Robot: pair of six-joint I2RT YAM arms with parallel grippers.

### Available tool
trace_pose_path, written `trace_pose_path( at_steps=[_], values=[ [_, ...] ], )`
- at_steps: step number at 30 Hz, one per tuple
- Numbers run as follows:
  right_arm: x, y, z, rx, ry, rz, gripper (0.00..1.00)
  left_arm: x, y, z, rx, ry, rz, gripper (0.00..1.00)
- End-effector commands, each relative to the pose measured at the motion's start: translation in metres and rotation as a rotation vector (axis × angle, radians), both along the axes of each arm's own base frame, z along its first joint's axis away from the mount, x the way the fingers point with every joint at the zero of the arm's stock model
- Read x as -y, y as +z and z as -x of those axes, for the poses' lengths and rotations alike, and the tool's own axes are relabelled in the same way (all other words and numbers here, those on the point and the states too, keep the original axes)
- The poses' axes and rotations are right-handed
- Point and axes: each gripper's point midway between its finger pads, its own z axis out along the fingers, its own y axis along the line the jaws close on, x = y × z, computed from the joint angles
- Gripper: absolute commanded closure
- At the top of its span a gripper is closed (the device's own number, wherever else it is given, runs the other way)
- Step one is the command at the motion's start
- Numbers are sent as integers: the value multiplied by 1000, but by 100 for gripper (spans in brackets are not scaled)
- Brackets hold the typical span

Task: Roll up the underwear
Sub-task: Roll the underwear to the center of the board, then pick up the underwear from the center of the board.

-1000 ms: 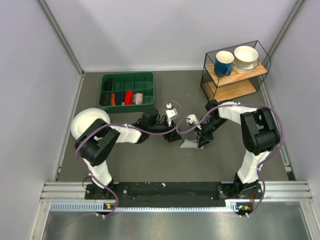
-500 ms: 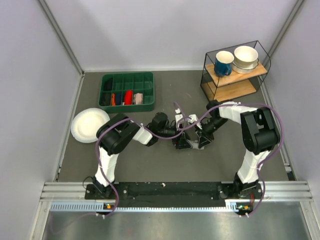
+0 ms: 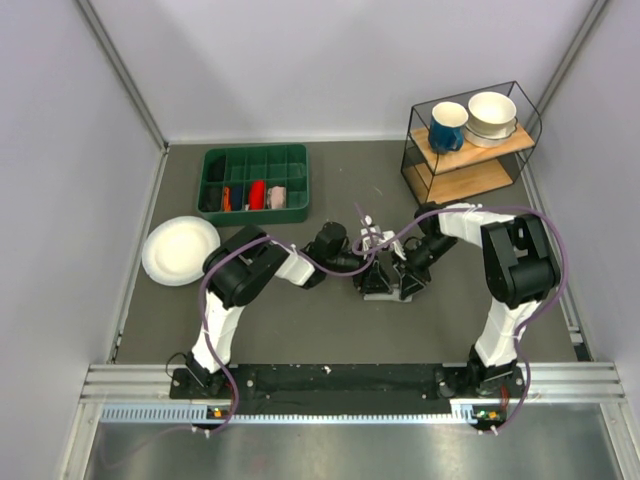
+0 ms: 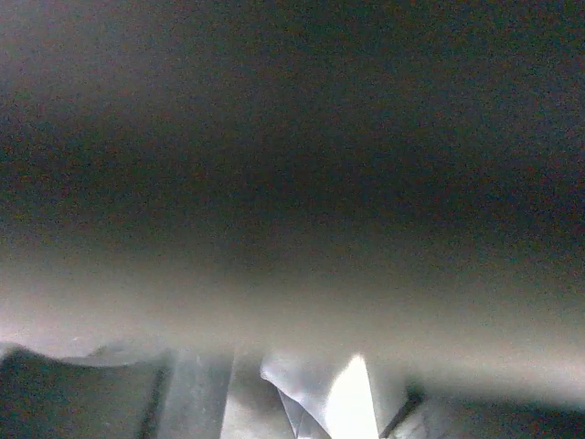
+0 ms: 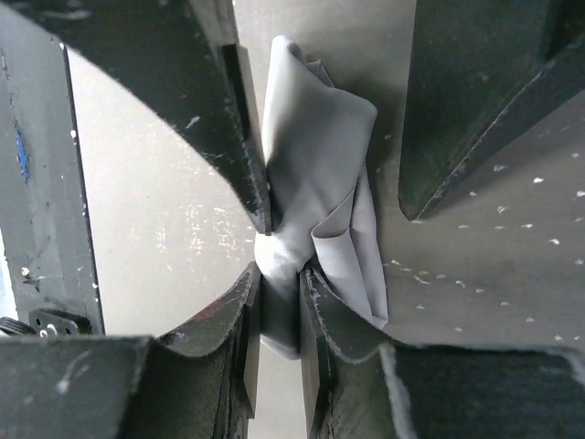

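Underwear [image 5: 320, 165] lies bunched mid-frame on the grey, white-flecked table [image 3: 300, 320], pinched tight by the right gripper [image 5: 281, 279]. The left gripper [image 5: 338, 218] seems to straddle it, fingers spread, though its own camera shows only a dark blur. Beyond are a white plate [image 3: 180, 250] at left, a green tray [image 3: 255, 150] upper left, a wire shelf [image 3: 470, 180] with a blue mug [image 3: 447, 127] upper right, and pale walls [image 3: 330, 60].

left gripper [image 3: 372, 270] swung right across the table to meet right gripper [image 3: 405, 280], white plate [image 3: 180, 250] earlier half covered now fully showing, underwear [image 3: 385, 297] shrunk from pale patch to sliver between them
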Motion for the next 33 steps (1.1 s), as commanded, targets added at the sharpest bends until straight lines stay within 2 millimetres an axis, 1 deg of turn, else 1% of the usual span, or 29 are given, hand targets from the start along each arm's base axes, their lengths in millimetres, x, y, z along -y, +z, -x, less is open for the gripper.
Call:
trace_pose_path(
  at_steps=[1,3,4,7,8,10,12,14,16,17,19,22,25,27,33],
  values=[
    [-2,1,-8,-3,-30,1,81,-2,-44,41,-66,-98,-147,50],
    [-2,2,-9,0,-32,1,81,-1,-47,44,-69,-97,-166,55],
    [-3,2,-9,1,-34,-2,81,0,-47,47,-71,-100,-169,63],
    [-3,2,-8,0,-38,-1,81,0,-44,51,-89,-104,-148,71],
    [-2,2,-9,5,-40,-1,81,-3,-45,53,-100,-101,-147,75],
    [-3,1,-10,15,-44,4,80,-2,-39,55,-104,-101,-121,78],
    [-3,3,-12,31,-49,-1,79,-4,-32,59,-113,-108,-95,84],
    [-5,7,-13,43,-54,-13,75,-6,-25,64,-117,-117,-75,89],
    [-7,12,-15,46,-66,-22,70,-5,-19,64,-118,-114,-58,91],
    [-7,15,-16,47,-75,-22,65,-6,-16,65,-117,-113,-54,92],
    [-8,23,-20,65,-91,-19,59,-7,-12,63,-107,-101,-47,93],
    [-9,36,-25,115,-96,-31,53,-11,0,63,-85,-80,-25,94],
    [-9,50,-26,152,-103,-45,49,-16,5,59,-70,-57,-25,94],
    [-9,57,-26,173,-109,-51,49,-18,5,57,-61,-52,-27,94],
    [-6,67,-26,189,-132,-74,48,-25,8,53,-50,-37,-26,95]
  ],
)
